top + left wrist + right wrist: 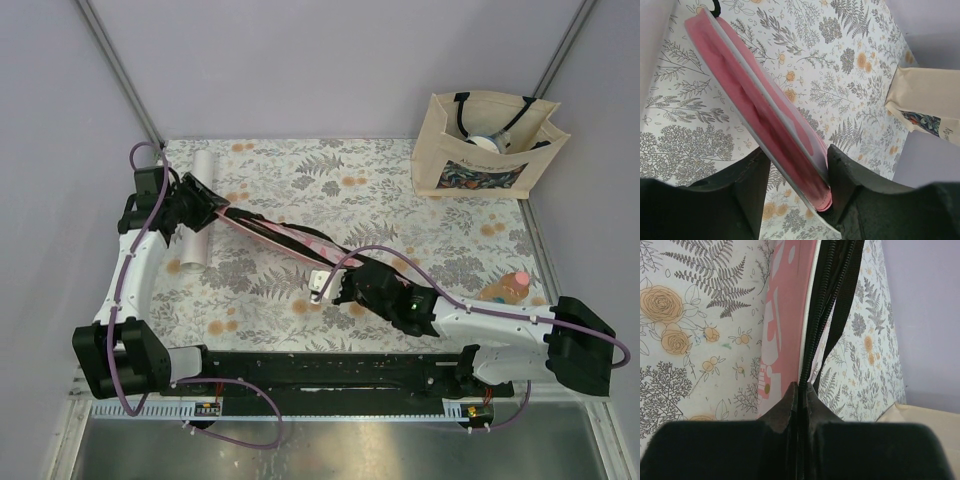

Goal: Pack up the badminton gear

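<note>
Seemingly mid-task: the right pincer (pixel 800 390) is clamped on the zipper edge (pixel 826 305) of the pink racket cover (pixel 285 232). The left pincer (pixel 797 162) straddles its other end, grip unclear. The white tube (pixel 206 165) lies unpacked on the desk (pixel 400 200) beside that end.
</note>
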Action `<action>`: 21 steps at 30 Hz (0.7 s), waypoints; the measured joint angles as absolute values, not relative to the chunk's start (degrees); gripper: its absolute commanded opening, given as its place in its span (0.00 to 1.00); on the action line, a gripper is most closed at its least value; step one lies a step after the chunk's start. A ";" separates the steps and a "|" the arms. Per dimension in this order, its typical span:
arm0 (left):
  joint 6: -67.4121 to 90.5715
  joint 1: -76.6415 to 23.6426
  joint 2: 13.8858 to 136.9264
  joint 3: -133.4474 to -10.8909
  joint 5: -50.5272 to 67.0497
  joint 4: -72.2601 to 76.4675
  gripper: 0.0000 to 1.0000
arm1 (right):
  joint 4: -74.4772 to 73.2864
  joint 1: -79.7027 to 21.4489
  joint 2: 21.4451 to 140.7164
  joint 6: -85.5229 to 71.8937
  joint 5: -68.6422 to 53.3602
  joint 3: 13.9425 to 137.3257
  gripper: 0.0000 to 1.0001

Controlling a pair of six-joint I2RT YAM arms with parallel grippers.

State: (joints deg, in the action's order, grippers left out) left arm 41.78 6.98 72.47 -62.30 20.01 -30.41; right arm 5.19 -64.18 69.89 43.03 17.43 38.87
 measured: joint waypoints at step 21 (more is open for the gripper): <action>42.96 8.43 69.45 -53.54 26.35 -25.67 0.00 | 2.85 -64.10 69.87 32.34 12.25 39.48 0.45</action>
State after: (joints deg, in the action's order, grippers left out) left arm 42.96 8.43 69.45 -53.54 26.35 -25.67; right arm 2.85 -64.10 69.87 32.34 12.25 39.48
